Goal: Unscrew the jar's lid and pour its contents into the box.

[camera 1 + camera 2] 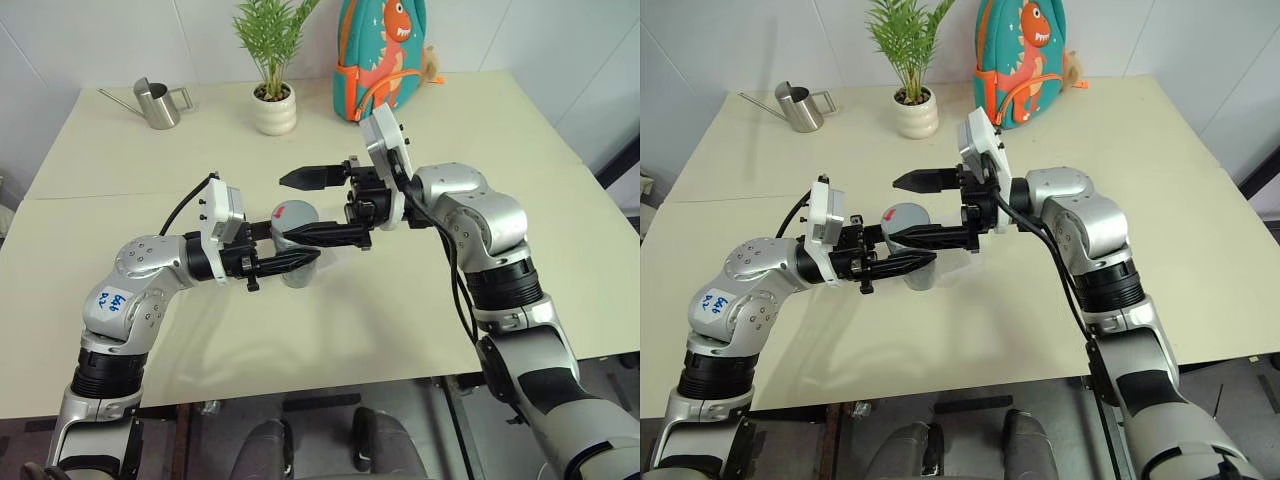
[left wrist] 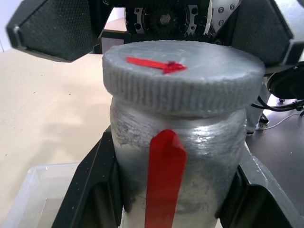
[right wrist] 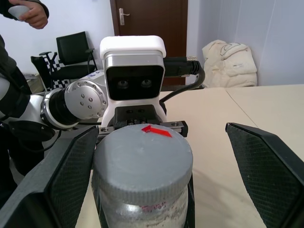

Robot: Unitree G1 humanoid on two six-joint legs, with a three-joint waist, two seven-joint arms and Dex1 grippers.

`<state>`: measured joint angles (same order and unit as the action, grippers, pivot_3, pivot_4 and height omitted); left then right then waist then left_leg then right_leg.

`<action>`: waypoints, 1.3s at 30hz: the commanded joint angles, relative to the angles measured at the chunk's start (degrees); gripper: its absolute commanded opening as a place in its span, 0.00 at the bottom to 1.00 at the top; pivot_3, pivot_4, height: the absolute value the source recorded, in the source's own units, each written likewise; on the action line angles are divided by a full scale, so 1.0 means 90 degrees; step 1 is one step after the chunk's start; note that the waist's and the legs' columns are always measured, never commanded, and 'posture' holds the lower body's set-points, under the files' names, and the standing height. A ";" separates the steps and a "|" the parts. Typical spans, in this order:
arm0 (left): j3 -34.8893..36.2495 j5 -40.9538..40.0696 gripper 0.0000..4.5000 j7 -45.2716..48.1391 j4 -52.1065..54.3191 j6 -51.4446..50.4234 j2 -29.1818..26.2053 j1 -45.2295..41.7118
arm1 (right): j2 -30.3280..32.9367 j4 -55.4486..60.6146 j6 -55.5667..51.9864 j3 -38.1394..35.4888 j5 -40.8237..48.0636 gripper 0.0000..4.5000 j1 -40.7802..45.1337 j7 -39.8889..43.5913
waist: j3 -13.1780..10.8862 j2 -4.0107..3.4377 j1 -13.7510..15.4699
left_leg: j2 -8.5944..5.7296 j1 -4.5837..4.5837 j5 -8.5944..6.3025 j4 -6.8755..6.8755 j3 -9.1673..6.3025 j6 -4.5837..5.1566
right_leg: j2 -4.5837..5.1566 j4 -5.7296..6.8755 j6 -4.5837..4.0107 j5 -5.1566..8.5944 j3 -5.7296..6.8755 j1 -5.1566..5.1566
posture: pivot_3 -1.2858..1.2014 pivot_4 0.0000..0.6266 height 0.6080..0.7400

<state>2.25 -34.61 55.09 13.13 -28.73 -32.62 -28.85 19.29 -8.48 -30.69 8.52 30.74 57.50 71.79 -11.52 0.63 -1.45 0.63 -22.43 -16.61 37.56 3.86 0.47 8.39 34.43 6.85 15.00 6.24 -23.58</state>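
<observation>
Though ribbed-edged, lid (image 2: 183, 78) flat, round.

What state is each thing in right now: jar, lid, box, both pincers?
jar: upright, clamped in the left pincer, held above the table.
lid: on the jar, not yet off.
box: below the jar, looks empty.
left pincer: shut on the jar's body.
right pincer: open, fingers either side of the lid, not gripping.
</observation>
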 commanded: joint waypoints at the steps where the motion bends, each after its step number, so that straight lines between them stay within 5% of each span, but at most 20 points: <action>1: 0.0121 -0.0099 0.44 0.0036 0.0261 0.0128 -0.0025 -0.0025 | -0.0081 0.0330 -0.0060 -0.0023 0.0116 1.00 0.0081 0.0005 | 0.0000 0.0000 0.0000 | 0.0000 0.0000 0.0000 0.0000 0.0000 0.0000 | 0.0000 0.0000 0.0000 0.0000 0.0000 0.0000 | 0.52 0.24 1.00; 8: 0.0122 -0.0079 0.44 0.0022 0.0239 0.0155 -0.0015 -0.0040 | -0.0112 0.0417 -0.0148 0.0035 0.0100 1.00 0.0043 0.0061 | 0.0000 0.0000 0.0000 | 0.0000 0.0000 -0.0001 0.0000 0.0000 0.0000 | 0.0000 0.0000 0.0000 0.0000 0.0000 0.0000 | 0.52 0.24 1.00; 11: 0.0127 -0.0076 0.44 0.0010 0.0244 0.0165 -0.0011 -0.0024 | -0.0111 0.0429 -0.0167 0.0029 0.0108 0.86 0.0039 0.0078 | 0.0000 0.0000 0.0000 | 0.0000 0.0000 -0.0001 0.0000 0.0000 0.0000 | 0.0000 0.0000 0.0000 0.0000 0.0000 0.0000 | 0.52 0.24 1.00; 15: 0.0126 -0.0077 0.44 0.0001 0.0237 0.0174 -0.0012 -0.0028 | -0.0116 0.0479 -0.0209 0.0032 0.0124 0.57 0.0015 0.0110 | 0.0000 0.0000 0.0000 | 0.0000 0.0000 -0.0001 0.0000 0.0000 0.0000 | 0.0000 0.0000 0.0000 0.0000 0.0000 0.0000 | 0.52 0.24 1.00; 26: 0.0146 -0.0086 0.44 0.0027 0.0226 0.0184 -0.0052 -0.0005 | -0.0333 0.0171 -0.1724 -0.1384 0.1665 0.56 0.0463 -0.0854 | 0.0000 -0.0001 0.0001 | 0.0002 -0.0001 -0.0002 0.0002 -0.0006 0.0000 | 0.0001 0.0001 -0.0001 0.0000 -0.0001 0.0000 | 0.52 0.24 1.00; 32: 0.0257 -0.0133 0.44 0.0061 0.0233 0.0161 -0.0143 0.0065 | 0.0400 -0.0485 -0.0352 -0.1123 0.0342 0.56 -0.0199 -0.0858 | 0.0005 0.0009 0.0031 | -0.0001 -0.0001 -0.0008 0.0002 0.0003 0.0004 | 0.0001 -0.0004 -0.0001 0.0000 0.0000 0.0002 | 0.52 0.24 1.00; 39: 0.0499 -0.0218 0.44 0.0124 0.0076 0.0091 -0.0357 0.0098 | 0.0554 -0.3176 0.2330 -0.1219 -0.1136 0.56 -0.0786 -0.1460 | 0.0005 0.0008 -0.0022 | -0.0004 -0.0001 -0.0010 0.0002 0.0018 0.0008 | 0.0001 -0.0006 0.0000 0.0000 -0.0005 0.0000 | 0.52 0.24 1.00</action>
<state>5.03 -35.25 55.77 12.88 -28.06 -34.97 -28.01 24.31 -34.47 -16.04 -0.53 22.21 50.13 60.22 -11.48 0.71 -1.64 0.61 -22.43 -16.71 37.57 4.05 0.54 8.40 34.37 6.85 15.00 6.19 -23.59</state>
